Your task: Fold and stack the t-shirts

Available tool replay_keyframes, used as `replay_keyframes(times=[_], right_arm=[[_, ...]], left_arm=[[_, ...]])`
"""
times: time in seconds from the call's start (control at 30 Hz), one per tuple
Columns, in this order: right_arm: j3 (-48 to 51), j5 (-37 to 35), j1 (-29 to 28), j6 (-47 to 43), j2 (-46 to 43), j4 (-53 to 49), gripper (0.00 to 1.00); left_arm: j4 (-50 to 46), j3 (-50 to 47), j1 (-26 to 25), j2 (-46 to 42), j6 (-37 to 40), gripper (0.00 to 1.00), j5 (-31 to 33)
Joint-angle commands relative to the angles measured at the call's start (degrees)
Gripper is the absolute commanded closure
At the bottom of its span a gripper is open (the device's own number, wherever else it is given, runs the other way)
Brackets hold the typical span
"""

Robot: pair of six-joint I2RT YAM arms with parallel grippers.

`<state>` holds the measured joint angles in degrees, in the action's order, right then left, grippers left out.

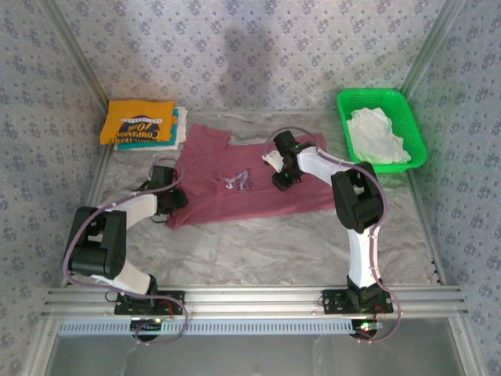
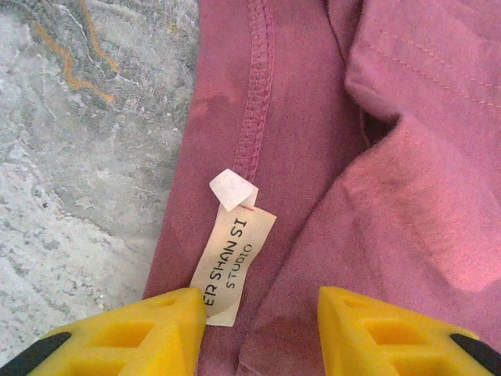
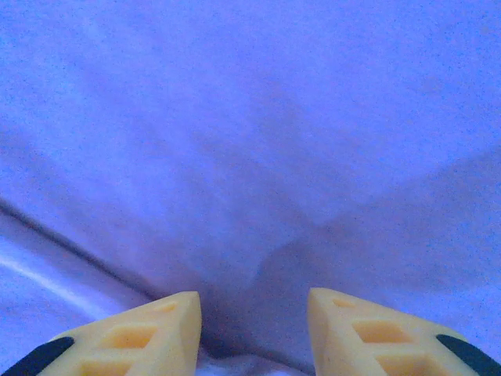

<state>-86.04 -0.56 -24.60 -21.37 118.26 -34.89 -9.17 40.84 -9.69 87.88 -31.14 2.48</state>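
A maroon t-shirt [image 1: 235, 184] with a small pale chest print lies spread across the middle of the table. My left gripper [image 1: 174, 197] is low over the shirt's left edge. In the left wrist view, the left gripper [image 2: 262, 301] is open over maroon cloth [image 2: 391, 196], and its left finger covers the end of a pale sewn-in label [image 2: 231, 262]. My right gripper [image 1: 282, 178] sits on the shirt's upper right part. The right gripper [image 3: 254, 301] is open close above creased cloth [image 3: 250, 157] that looks violet-blue in that view. A folded yellow-orange t-shirt [image 1: 141, 121] tops a stack at the back left.
Teal and white folded edges [image 1: 178, 129] show under the yellow-orange shirt. A green mesh basket [image 1: 415, 125] at the back right holds crumpled white cloth [image 1: 376, 137]. Grey crinkled table cover [image 1: 258, 243] lies bare in front of the maroon shirt. Patterned walls close in the back and sides.
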Motion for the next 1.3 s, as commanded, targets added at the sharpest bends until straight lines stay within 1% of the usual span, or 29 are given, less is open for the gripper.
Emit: replay_keyframes(times=[0.0,0.17,0.23,0.3,0.37,0.43,0.5,0.57,0.6,0.73,0.8,0.87,1.07,1.17,1.27], right_arm=[[-2.0,-0.5,2.2,3.1,-1.9,-3.1,0.57],[-1.7,-1.9,4.5,4.5,-2.6,-4.3,0.57],[-0.9,-1.7,5.0,5.5,-4.1,-4.1,0.57],[0.8,0.2,5.3,7.2,-6.4,-2.5,0.55],[1.5,1.3,6.1,11.2,-8.1,-1.4,0.54],[1.6,3.5,6.6,16.1,-9.5,-1.8,0.54],[3.9,5.4,7.0,21.2,-11.7,-0.1,0.54],[6.5,5.9,7.8,25.5,-13.3,2.4,0.53],[6.5,5.9,8.5,26.7,-13.1,2.0,0.53],[4.4,2.0,10.9,30.8,-10.2,0.0,0.54],[2.5,2.3,12.6,32.5,-8.1,-1.0,0.55],[0.4,2.3,13.5,32.6,-5.8,-1.0,0.55],[-9.8,2.3,13.3,32.5,4.5,-5.9,0.56],[-10.0,3.0,13.4,33.1,6.5,-5.1,0.56],[-6.9,3.0,13.4,34.1,6.1,-3.5,0.57]], left_arm=[[-3.3,-0.3,0.8,1.6,-0.5,0.57,1.9],[-3.3,-0.2,0.9,1.4,-0.4,0.57,2.0],[-3.2,-0.2,0.9,0.8,-0.2,0.57,2.2],[-3.3,0.3,1.0,0.1,0.2,0.57,2.6],[-3.5,1.3,1.4,-0.1,0.2,0.57,2.2],[-3.3,2.7,2.2,-0.2,0.1,0.57,0.5],[-3.6,4.4,2.7,-0.3,0.1,0.57,0.1],[-4.0,6.4,2.5,-0.5,0.2,0.57,-0.1],[-3.9,7.4,2.2,-0.5,0.5,0.57,-0.4],[-5.3,12.9,0.6,2.4,1.9,0.57,-0.6],[-5.3,15.9,-0.2,5.6,2.4,0.57,-2.4],[-5.8,18.7,-1.1,8.8,2.7,0.57,-2.7],[-3.9,23.2,-2.2,16.5,2.0,0.57,-5.1],[-4.0,24.7,-2.1,19.9,1.7,0.57,-5.6],[-3.1,23.4,-2.1,20.8,1.2,0.57,-5.8]])
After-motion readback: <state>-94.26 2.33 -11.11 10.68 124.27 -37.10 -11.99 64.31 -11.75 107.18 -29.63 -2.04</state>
